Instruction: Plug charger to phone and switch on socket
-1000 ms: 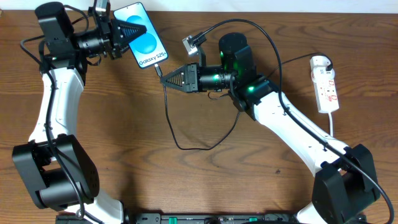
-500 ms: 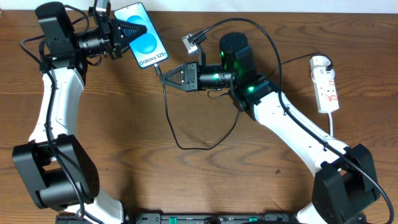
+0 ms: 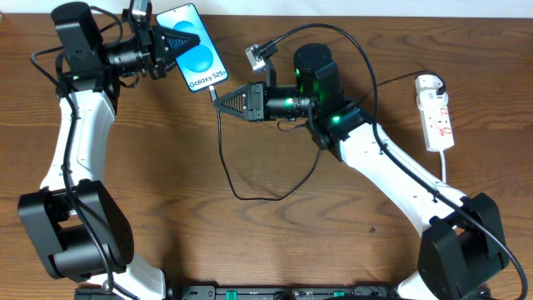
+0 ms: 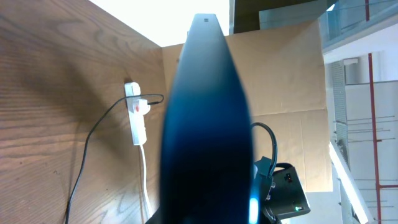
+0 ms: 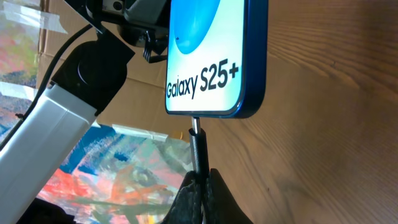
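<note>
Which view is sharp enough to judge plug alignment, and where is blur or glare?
Right wrist: phone and charger tip sharp. Left wrist: phone a dark close-up blur, blown-out white at top. Overhead: evenly lit, but that tip is tiny.

Brown wood-grain tabletop [image 3: 166, 179], white socket [image 3: 437, 118] lying flat near the right edge toward the far corner, its white cord [image 3: 443, 165] trailing toward the near edge, thin black charger [image 3: 222, 146] cable looping over bare wood around the centre, its far end plugged into the socket

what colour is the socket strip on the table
White with red markings. The socket shows best in the overhead view.
</note>
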`<state>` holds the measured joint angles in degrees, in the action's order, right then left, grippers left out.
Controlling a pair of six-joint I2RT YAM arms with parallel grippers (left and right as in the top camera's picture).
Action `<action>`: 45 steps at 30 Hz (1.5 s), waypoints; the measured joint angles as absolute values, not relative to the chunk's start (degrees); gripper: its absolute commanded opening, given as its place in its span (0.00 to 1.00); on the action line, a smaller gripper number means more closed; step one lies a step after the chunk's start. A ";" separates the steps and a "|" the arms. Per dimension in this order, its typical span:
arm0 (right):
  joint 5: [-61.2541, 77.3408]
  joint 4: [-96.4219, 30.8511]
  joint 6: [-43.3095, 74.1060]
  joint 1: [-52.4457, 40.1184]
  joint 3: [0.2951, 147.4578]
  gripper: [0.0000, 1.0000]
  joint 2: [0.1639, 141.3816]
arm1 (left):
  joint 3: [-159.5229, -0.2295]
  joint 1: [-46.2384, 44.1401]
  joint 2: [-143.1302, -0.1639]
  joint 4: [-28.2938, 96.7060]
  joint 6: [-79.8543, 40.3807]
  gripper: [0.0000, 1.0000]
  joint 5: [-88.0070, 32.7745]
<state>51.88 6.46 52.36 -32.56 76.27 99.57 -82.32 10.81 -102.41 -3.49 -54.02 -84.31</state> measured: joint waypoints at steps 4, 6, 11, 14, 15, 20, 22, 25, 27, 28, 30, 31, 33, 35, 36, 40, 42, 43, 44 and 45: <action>51.86 6.48 52.36 -32.32 76.27 0.01 99.57 | -82.32 10.81 -102.41 -3.51 -54.00 0.07 -84.31; 51.90 6.48 52.36 -32.03 76.27 0.01 99.57 | -82.32 10.81 -102.41 -3.53 -54.00 0.07 -84.31; 52.07 7.07 52.38 -31.66 76.23 0.01 99.57 | -82.32 10.81 -102.41 -3.66 -54.00 0.07 -84.29; 52.03 7.68 52.38 -31.62 76.16 0.01 99.57 | -82.32 10.81 -102.41 -3.68 -54.00 0.07 -84.31; 52.01 8.01 52.38 -31.62 76.09 0.01 99.57 | -82.32 10.81 -102.41 -3.66 -54.02 0.07 -84.33; 51.35 8.82 52.56 -31.53 76.09 0.01 99.57 | -82.32 10.81 -102.41 -3.66 -54.00 0.07 -84.49; 51.09 9.10 52.60 -31.51 76.09 0.01 99.57 | -82.32 10.81 -102.41 -3.66 -54.00 0.07 -84.73; 50.59 9.63 52.84 -31.51 76.09 0.01 99.57 | -82.32 10.81 -102.41 -3.66 -54.00 0.07 -85.06; 49.89 9.78 53.06 -31.48 76.09 0.01 99.57 | -82.32 10.79 -102.41 -3.64 -54.00 0.07 -85.49; 49.60 9.89 53.23 -31.44 76.09 0.01 99.57 | -82.32 10.74 -102.41 -3.64 -54.00 0.07 -85.69; 49.21 9.91 53.41 -31.24 76.09 0.01 99.57 | -82.32 10.70 -102.41 -3.64 -54.00 0.07 -85.89; 49.04 9.91 53.43 -31.18 76.09 0.01 99.57 | -82.32 10.70 -102.41 -3.64 -54.00 0.07 -85.93; 48.97 9.85 53.43 -31.18 76.09 0.01 99.57 | -82.32 10.66 -102.41 -3.64 -53.98 0.07 -86.08; 48.82 9.15 53.39 -31.18 76.09 0.01 99.57 | -82.32 10.66 -102.41 -3.64 -53.58 0.07 -86.30; 48.80 8.34 53.32 -31.18 76.09 0.01 99.57 | -82.32 10.66 -102.41 -3.62 -53.30 0.07 -86.35; 48.10 1.83 50.85 -31.18 76.09 0.01 99.57 | -82.32 10.70 -102.41 -3.62 -51.03 0.07 -86.54; 47.00 -2.15 49.06 -31.18 76.07 0.03 99.57 | -82.32 10.96 -102.41 -3.62 -49.65 0.07 -86.48; 46.30 -3.95 48.23 -31.18 76.05 0.07 99.57 | -82.32 11.29 -102.41 -3.60 -49.04 0.07 -86.39; 45.12 -6.24 47.05 -31.18 76.05 0.10 99.57 | -82.32 11.88 -102.41 -3.60 -48.45 0.07 -86.06; 44.25 -7.64 46.09 -31.18 76.05 0.13 99.57 | -82.32 12.53 -102.41 -3.60 -47.94 0.07 -85.62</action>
<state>44.25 -7.64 46.09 -31.18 76.05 99.57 -82.32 12.53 -102.41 -3.60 -47.94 -85.62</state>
